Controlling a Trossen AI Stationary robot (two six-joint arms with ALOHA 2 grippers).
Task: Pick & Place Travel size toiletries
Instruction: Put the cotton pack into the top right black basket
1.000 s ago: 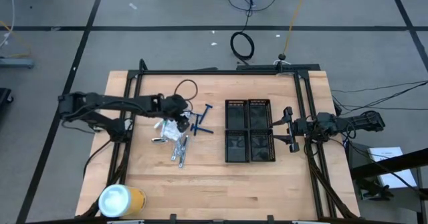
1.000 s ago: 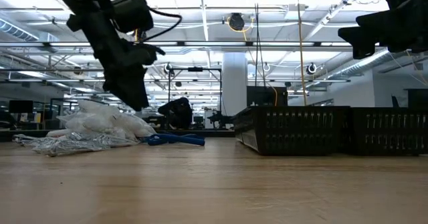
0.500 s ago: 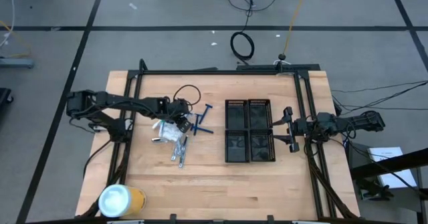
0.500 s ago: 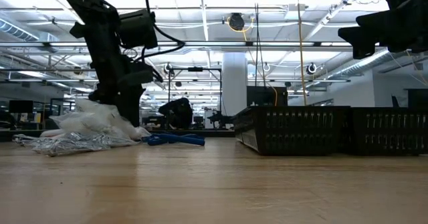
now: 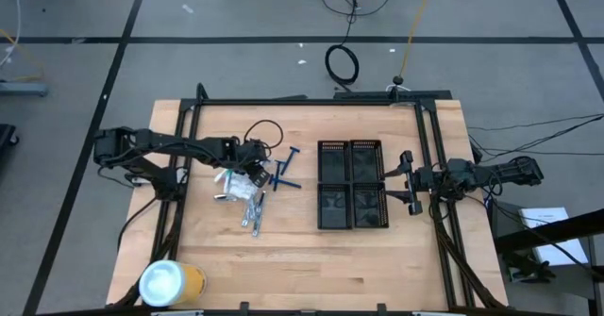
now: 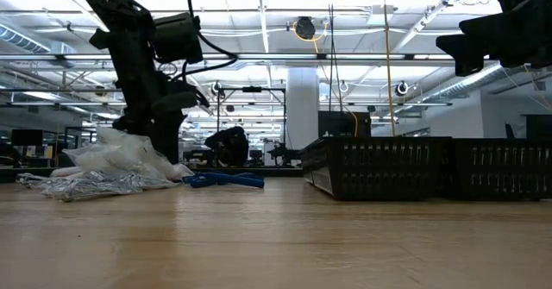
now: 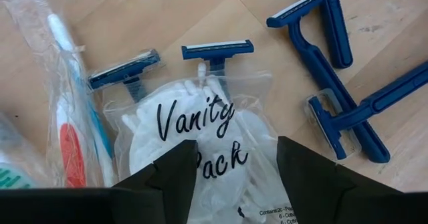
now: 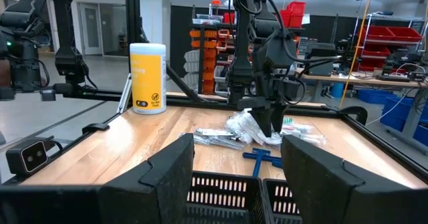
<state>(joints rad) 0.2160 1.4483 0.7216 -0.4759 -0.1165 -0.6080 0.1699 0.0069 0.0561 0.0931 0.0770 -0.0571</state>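
Observation:
The travel size toiletries lie in a loose pile on the table's left half. A clear "Vanity Pack" packet rests partly on two blue razors. More blue razors lie beside it, with a wrapped toothbrush and silvery tubes. My left gripper is open and points steeply down over the packet, one finger at each side of its printed face. My right gripper waits open at the right edge, level above the table, with nothing between its fingers. My left gripper comes at the clear packet from above, and its fingertips stand over the packet's lower half. I cannot tell whether they touch the plastic. The packet lies flat on the pile.
Black gridded trays stand in a block at the table's middle right. A yellow cylinder with a white lid stands at the near left corner. Bare wood lies between the pile and the trays and along the near edge.
My left gripper has sunk toward the pile and rolled a little about its own axis, then kept still over the packet. The toiletries have not moved.

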